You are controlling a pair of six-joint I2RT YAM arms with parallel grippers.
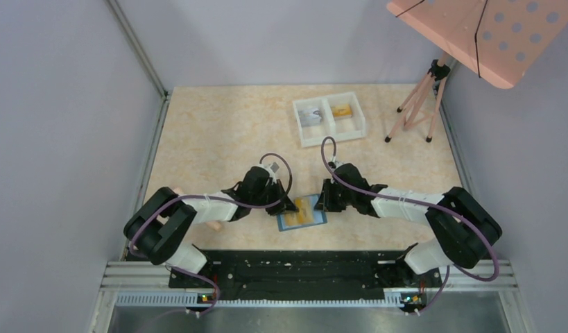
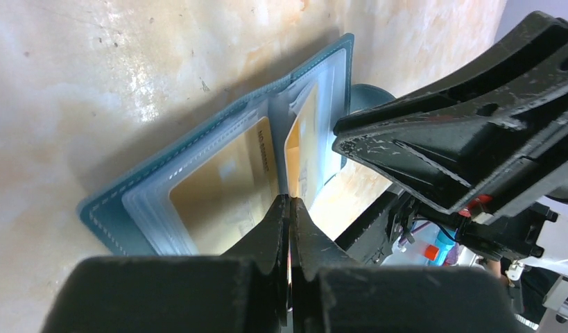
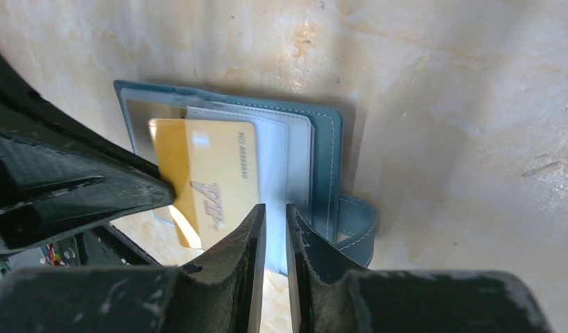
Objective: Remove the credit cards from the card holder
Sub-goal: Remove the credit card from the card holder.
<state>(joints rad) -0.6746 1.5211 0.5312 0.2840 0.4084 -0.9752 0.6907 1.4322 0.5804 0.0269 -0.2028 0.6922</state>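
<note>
Extracting one card is the step in hand. The left gripper (image 2: 289,205) has its fingers pressed together on the near edge of a gold card (image 3: 211,166), which already sits partly out of its pocket. The right gripper (image 3: 274,211) has its fingers almost together, with a pale pocket leaf (image 3: 281,152) of the card holder (image 3: 326,159) in the narrow gap. This appears to be an anchoring pinch.

The card holder lies open and flat on the table (image 1: 218,132), directly ahead of both sets of fingertips and between them.

For the next move, draw the left gripper back along the card's plane, away from the right gripper. Keep the right pinch firm so that the card holder does not follow. Expect the thin card to slip if the pull is tilted.

View differences:
- The left wrist view shows a second gold card (image 2: 222,184) in the pocket to the left of the left fingertips. The right wrist view does not show it clearly.
- The right wrist view shows the snap tab (image 3: 357,222) just right of the right fingertips.
- Only the top view shows the white tray (image 1: 333,140), well ahead of both grippers. It holds a greyish card (image 1: 310,116) and an orange card (image 1: 341,110) in separate compartments.
</note>
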